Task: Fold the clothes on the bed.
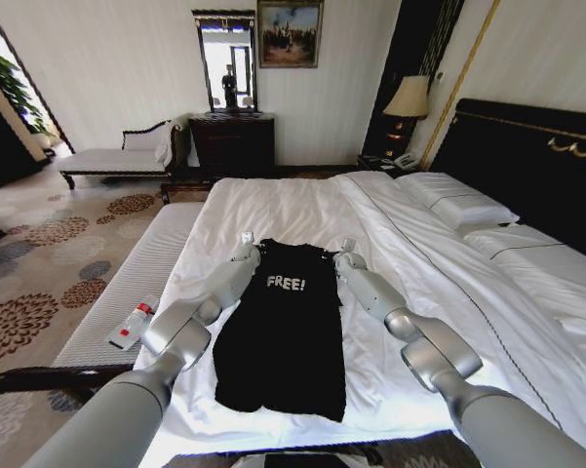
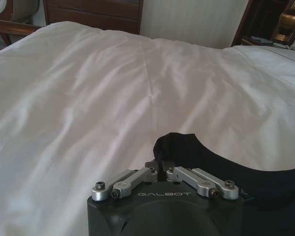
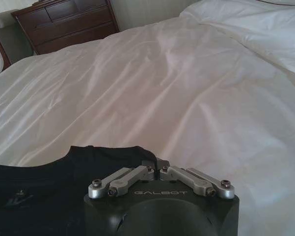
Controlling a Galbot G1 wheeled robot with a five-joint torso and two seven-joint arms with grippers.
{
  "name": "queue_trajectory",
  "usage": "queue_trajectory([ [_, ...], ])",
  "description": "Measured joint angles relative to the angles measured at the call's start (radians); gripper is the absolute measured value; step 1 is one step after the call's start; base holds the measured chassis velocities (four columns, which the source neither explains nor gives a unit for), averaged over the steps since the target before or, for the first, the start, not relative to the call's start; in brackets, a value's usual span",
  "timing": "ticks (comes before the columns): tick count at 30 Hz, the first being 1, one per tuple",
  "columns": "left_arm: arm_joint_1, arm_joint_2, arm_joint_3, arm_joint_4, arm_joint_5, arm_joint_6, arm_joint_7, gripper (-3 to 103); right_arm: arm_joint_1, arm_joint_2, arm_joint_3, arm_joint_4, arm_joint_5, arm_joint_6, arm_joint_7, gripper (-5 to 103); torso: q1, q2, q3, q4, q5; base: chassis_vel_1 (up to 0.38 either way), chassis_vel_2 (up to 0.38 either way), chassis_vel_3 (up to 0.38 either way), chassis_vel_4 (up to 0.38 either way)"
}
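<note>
Now both arms are reaching forward together over the very large white-sheeted bed [image 1: 302,210], each stopping at one top corner of the black soft fabric T-shirt with white "FREE!" lettering [image 1: 285,336]. That shirt is lying flat and face up near the foot of the bed, collar pointing toward twelve o'clock and hem toward six, well apart from the white pillows [image 1: 458,205] at about two o'clock. The left gripper [image 1: 246,242] is sitting at the shirt's shoulder on the eleven o'clock side; in the left wrist view its jaws are drawn together on a pinch of black cloth [image 2: 159,160] at the shoulder edge. The right gripper [image 1: 347,248] is mirroring it at the one o'clock shoulder, and in the right wrist view its jaws are likewise clenched over the black edge [image 3: 154,162] where the fabric is meeting the white sheet. Holding the two shoulders at matching points is probably meant to lay the garment out flat and straight, so it can be let go. The fold itself is looking not yet begun, since the shirt is lying fully spread. A long pale upholstered bench [image 1: 127,292] is running along the bed's nine o'clock side, carrying a small white and red object [image 1: 132,325].
</note>
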State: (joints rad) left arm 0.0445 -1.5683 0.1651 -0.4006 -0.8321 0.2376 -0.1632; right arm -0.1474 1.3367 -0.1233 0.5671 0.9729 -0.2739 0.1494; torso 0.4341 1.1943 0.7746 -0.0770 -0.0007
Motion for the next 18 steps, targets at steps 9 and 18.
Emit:
queue_trajectory([
  [9,0.004,-0.024,-0.073,0.058,0.082,0.0,-0.002,3,0.009,0.028,0.019,-0.058,-0.029,0.018,-0.02,0,0.0,0.0,0.0,0.0,0.0,0.0,0.0,0.0,0.0],
  [18,0.02,-0.027,-0.137,0.063,0.128,0.044,-0.024,12,0.018,0.051,0.052,-0.1,-0.046,0.009,-0.043,13,0.0,0.0,0.0,-0.0001,0.0001,0.0,0.0,0.0,0.0],
])
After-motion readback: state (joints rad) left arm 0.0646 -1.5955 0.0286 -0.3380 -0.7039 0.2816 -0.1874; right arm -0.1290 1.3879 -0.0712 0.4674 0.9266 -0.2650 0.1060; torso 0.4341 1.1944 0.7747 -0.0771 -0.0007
